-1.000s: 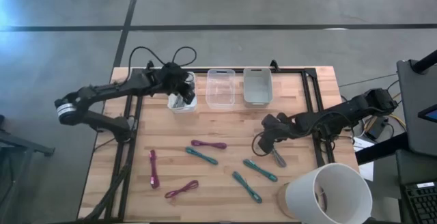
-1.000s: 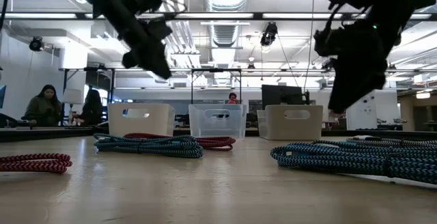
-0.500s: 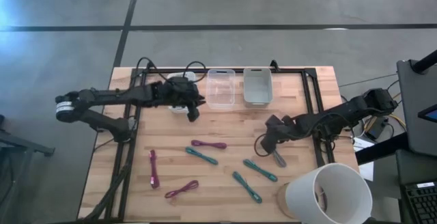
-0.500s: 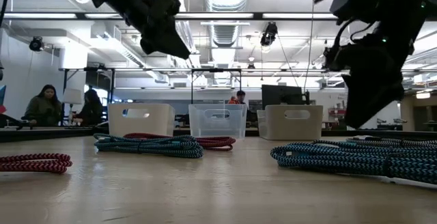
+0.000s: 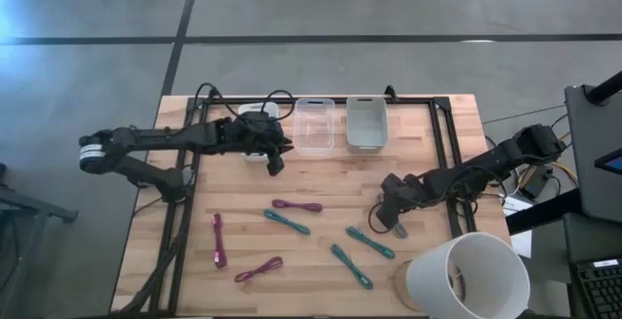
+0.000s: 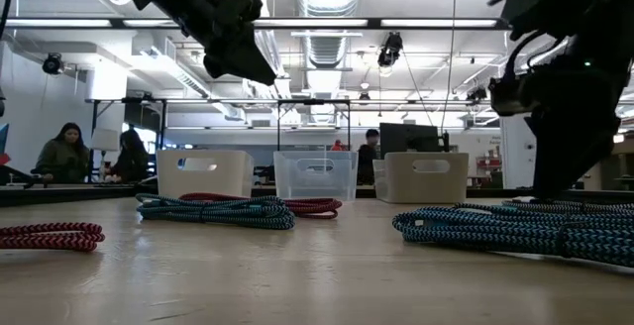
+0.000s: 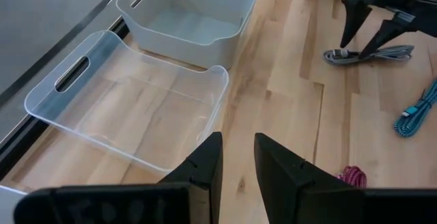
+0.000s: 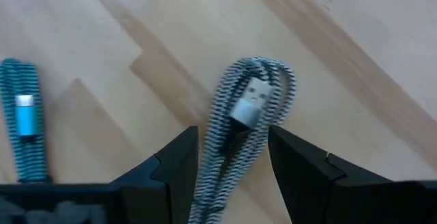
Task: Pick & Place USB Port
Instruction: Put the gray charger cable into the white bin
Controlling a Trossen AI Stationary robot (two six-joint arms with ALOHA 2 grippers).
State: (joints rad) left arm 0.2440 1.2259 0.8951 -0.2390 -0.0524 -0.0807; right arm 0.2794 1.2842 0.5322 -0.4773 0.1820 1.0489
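A grey-and-white striped USB cable bundle (image 8: 252, 108) lies on the wooden table at the right (image 5: 396, 227). My right gripper (image 8: 235, 166) is open and low over it, one finger on each side of the bundle; I cannot tell whether they touch. It also shows in the high view (image 5: 389, 217). My left gripper (image 5: 275, 160) is empty, its fingers a narrow gap apart (image 7: 235, 166). It hangs above the table just near of the white bin (image 5: 252, 153), which the arm mostly hides.
A clear bin (image 5: 314, 124) and a grey bin (image 5: 367, 123) stand at the far edge. Magenta cables (image 5: 297, 205) and teal cables (image 5: 370, 242) lie across the table's middle and near part. A white bucket (image 5: 466, 275) lies at the near right corner.
My left gripper has moved from over the white bin toward the table's near edge and a little right, then held still. My right gripper has moved toward the near edge and gone down onto the grey-and-white cable.
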